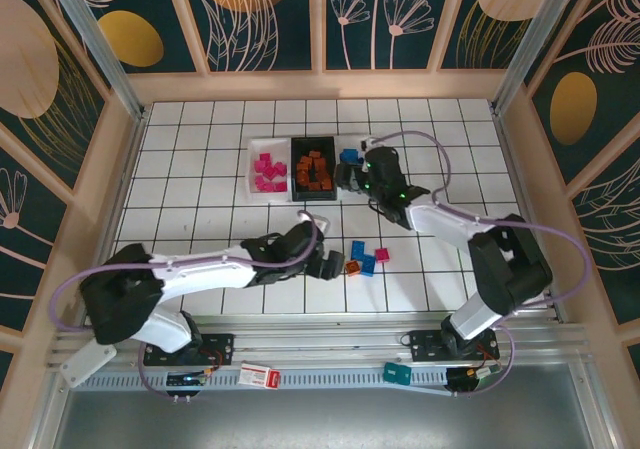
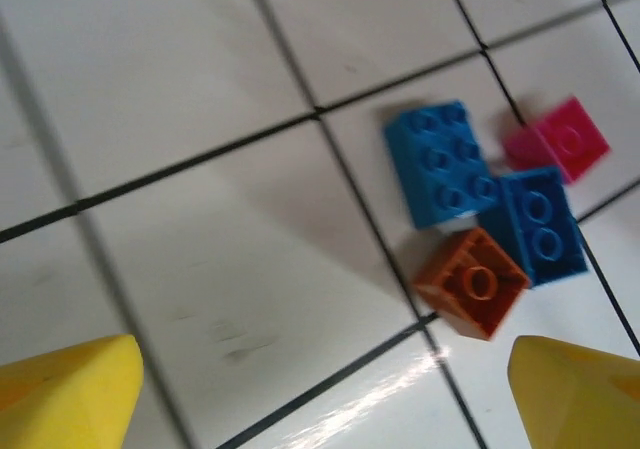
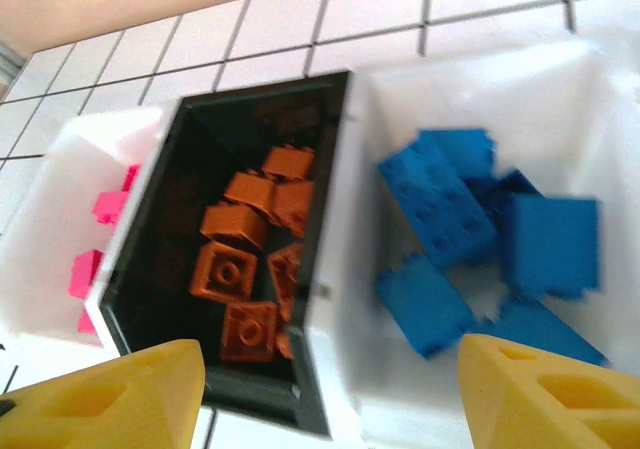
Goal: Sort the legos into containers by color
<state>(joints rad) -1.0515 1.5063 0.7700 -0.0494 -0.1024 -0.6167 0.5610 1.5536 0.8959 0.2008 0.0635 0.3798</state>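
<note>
- My left gripper (image 2: 328,401) hangs with its yellow fingers spread wide and nothing between them, just short of the last loose cluster on the white tiled table (image 2: 200,119).
- That cluster is a small orange plastic brick (image 2: 472,282), a longer blue brick (image 2: 440,161), a second blue brick (image 2: 545,224) and a magenta brick (image 2: 560,141), all packed close.
- The orange one sits hard against both blues. If I close there, I could drag a neighbour along or flick one away, and a mixed pick would put a wrong colour in a tray.
- My right gripper (image 3: 330,399) hovers over the right white shallow tray (image 3: 400,99) of blue bricks, fingers apart and holding nothing.
- If I pull it back low, I risk clipping that rim or the black tray (image 3: 165,219) of orange bricks beside it, shoving the row.
- The arms are near each other, so a carry from the left could cross the right arm's path.
</note>
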